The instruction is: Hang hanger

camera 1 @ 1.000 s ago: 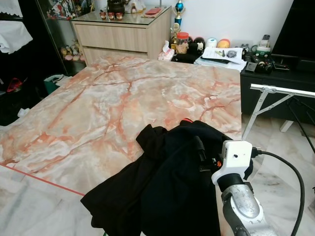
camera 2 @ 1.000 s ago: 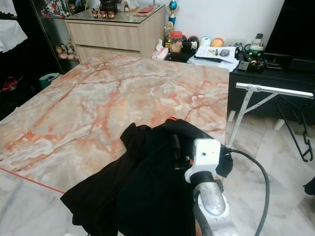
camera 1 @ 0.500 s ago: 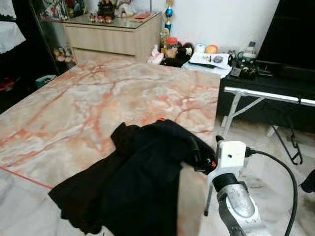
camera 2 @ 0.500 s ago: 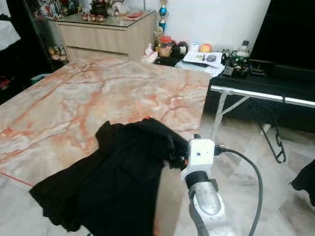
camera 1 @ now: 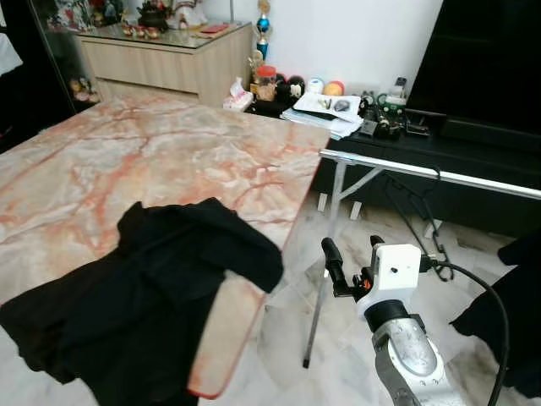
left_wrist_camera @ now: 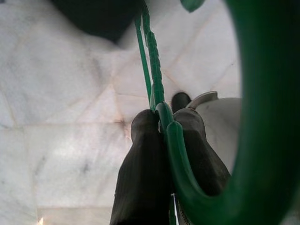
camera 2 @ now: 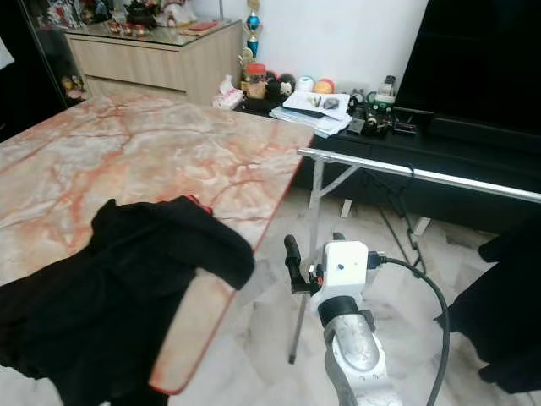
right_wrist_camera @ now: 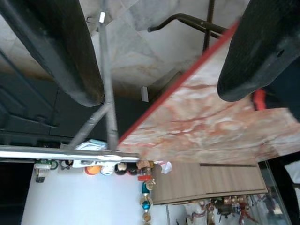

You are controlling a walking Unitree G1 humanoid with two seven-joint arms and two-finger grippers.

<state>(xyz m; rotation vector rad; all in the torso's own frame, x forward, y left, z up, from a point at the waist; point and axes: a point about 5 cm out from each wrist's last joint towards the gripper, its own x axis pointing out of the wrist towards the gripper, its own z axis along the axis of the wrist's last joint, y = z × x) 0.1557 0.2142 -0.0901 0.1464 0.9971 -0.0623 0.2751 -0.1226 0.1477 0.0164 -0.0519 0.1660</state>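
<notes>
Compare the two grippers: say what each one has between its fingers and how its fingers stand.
The left gripper has its fingers closed on a green hanger, gripping the thin bar above the pale floor tiles. The right gripper holds nothing; its fingers are spread wide, with the metal rack and the marble table seen between them. It is raised beside the table's edge. Both have two long black fingers.

Black garment [camera 1: 127,296] draped over marble table [camera 1: 169,161] edge (near corner).
</notes>
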